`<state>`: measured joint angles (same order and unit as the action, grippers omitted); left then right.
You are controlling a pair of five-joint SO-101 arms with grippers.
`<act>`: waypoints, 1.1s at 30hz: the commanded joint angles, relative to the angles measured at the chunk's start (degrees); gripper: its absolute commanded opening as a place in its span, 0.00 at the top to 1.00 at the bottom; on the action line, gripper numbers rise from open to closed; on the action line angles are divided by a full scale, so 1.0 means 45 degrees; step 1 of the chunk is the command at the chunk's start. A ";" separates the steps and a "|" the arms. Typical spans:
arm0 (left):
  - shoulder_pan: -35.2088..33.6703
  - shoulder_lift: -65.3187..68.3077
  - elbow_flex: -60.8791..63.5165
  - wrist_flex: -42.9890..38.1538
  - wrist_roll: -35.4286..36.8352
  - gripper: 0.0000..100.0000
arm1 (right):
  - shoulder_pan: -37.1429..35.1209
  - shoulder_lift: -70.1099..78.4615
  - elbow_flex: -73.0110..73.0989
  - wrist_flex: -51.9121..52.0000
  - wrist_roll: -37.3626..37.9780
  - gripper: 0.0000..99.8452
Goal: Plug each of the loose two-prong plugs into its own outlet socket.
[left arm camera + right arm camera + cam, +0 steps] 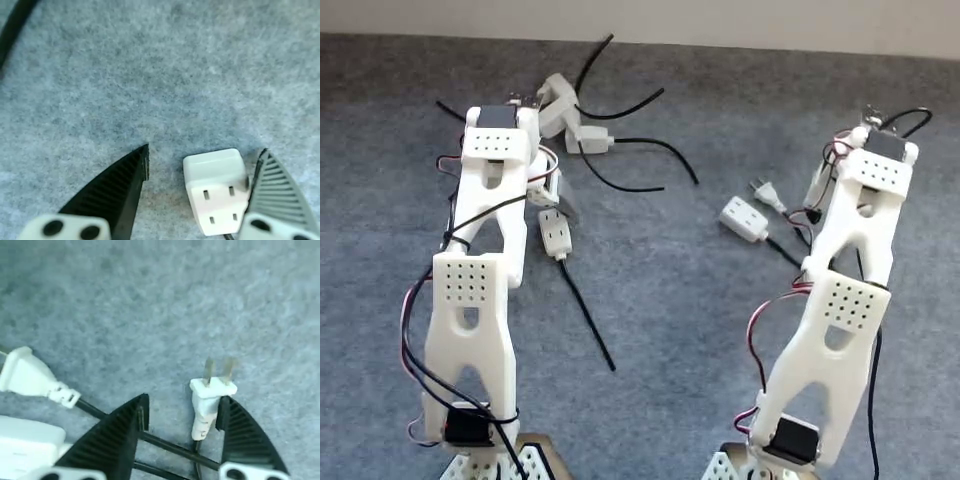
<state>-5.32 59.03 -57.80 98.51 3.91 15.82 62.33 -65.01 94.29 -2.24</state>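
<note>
**Grasp stage, both arms**

The left claw point(205, 151) is standing released around a white outlet socket point(215, 185) at the left. The right claw point(185, 399), likewise released, is straddling a two-prong plug point(207, 400) (prongs pointing away). Judged next: closing on both.

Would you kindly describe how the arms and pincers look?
The left arm and right arm are white plastic with perforated panels, black motors and red and black wires. The left pincer and right pincer have black, ridged, pointed fingers.
</note>
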 commanded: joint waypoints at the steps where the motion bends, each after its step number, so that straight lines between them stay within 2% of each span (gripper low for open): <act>1: 0.0010 -0.0127 -0.0400 -0.0078 0.0039 0.66 | 0.0342 0.0615 -0.0127 -0.0440 -0.0059 0.78; 13: 0.0010 -0.0127 -0.0381 -0.0059 0.0039 0.66 | 0.0361 0.1495 -0.0127 -0.0440 -0.0039 0.78; 19: 0.0010 -0.0127 -0.0381 -0.0059 0.0039 0.66 | 0.0596 0.1475 -0.0147 -0.0459 -0.0078 0.93; 21: 0.0010 -0.0127 -0.0381 -0.0059 0.0039 0.66 | 0.0772 0.1514 -0.0576 -0.0381 -0.0059 0.96; 33: 0.0010 -0.0127 -0.0381 -0.0059 0.0039 0.66 | 0.1534 0.1573 -0.4054 0.1319 -0.0039 0.95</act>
<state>-5.32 59.03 -57.80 98.42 3.91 21.54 70.59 -79.25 98.33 -2.24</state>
